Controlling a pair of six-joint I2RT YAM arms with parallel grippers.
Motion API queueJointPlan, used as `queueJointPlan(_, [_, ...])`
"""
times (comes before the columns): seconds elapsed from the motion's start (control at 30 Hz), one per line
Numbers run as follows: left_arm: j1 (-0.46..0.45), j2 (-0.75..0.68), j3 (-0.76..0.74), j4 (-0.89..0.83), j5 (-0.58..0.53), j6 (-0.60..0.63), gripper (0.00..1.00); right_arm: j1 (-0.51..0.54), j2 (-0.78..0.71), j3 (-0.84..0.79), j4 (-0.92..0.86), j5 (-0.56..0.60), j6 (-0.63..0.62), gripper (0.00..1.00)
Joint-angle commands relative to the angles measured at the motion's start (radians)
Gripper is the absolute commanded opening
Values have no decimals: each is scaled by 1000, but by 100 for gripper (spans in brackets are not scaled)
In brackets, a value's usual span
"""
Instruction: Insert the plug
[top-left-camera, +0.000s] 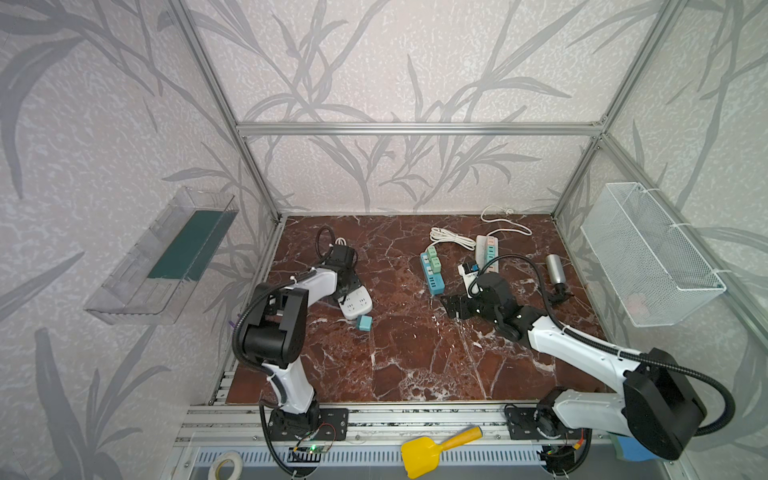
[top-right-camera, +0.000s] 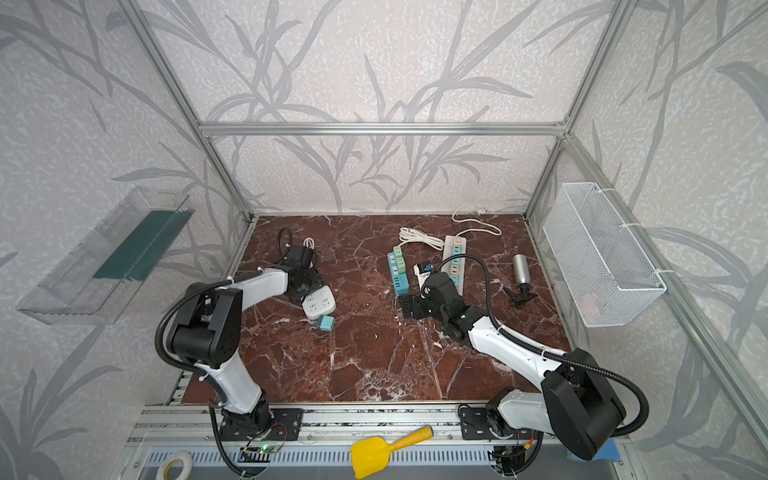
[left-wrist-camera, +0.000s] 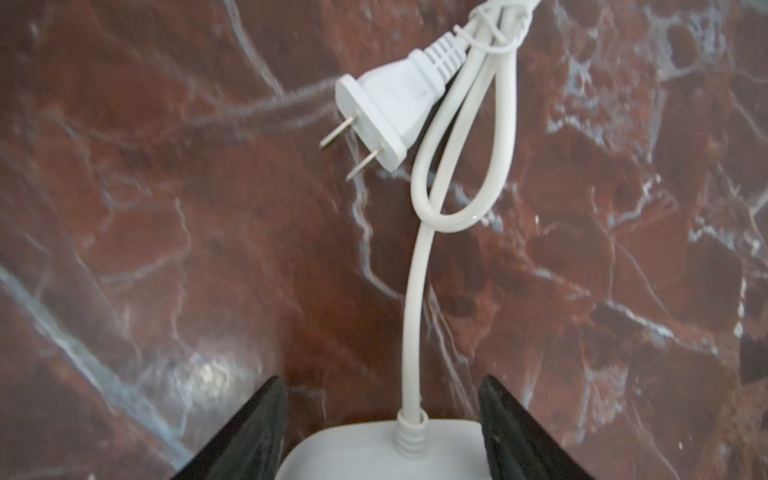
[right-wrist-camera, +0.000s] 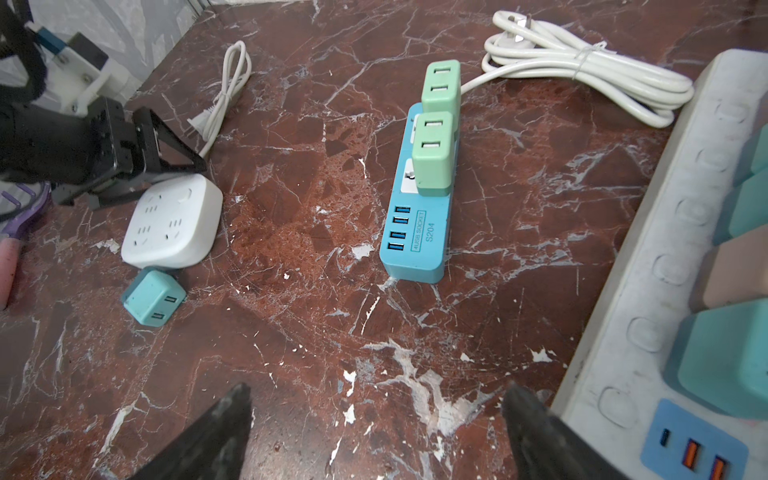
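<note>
Socket (left-wrist-camera: 345, 455) in left jaws, plug (top-left-camera: 365, 323) beside

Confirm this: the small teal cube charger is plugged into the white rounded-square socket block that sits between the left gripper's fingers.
Not plugged in. The small teal cube charger lies loose on the red marble table beside a corner of the white rounded-square socket block, as the right wrist view shows. The block does sit between the left gripper's fingers.
</note>
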Motion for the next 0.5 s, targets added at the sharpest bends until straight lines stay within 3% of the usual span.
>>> queueJointPlan(0.0, [-29,-45,-70,84,-43,-163,74,6,-35,-9,13,-7,10,93])
queueJointPlan(0.23, [-174,-46,-114,124,-36,-307,76,9,-26,-5,10,-10,12,93])
queueJointPlan(0.47, [-187,-86,-85,127,18,-251,78,12,-14,0,7,-12,8,93])
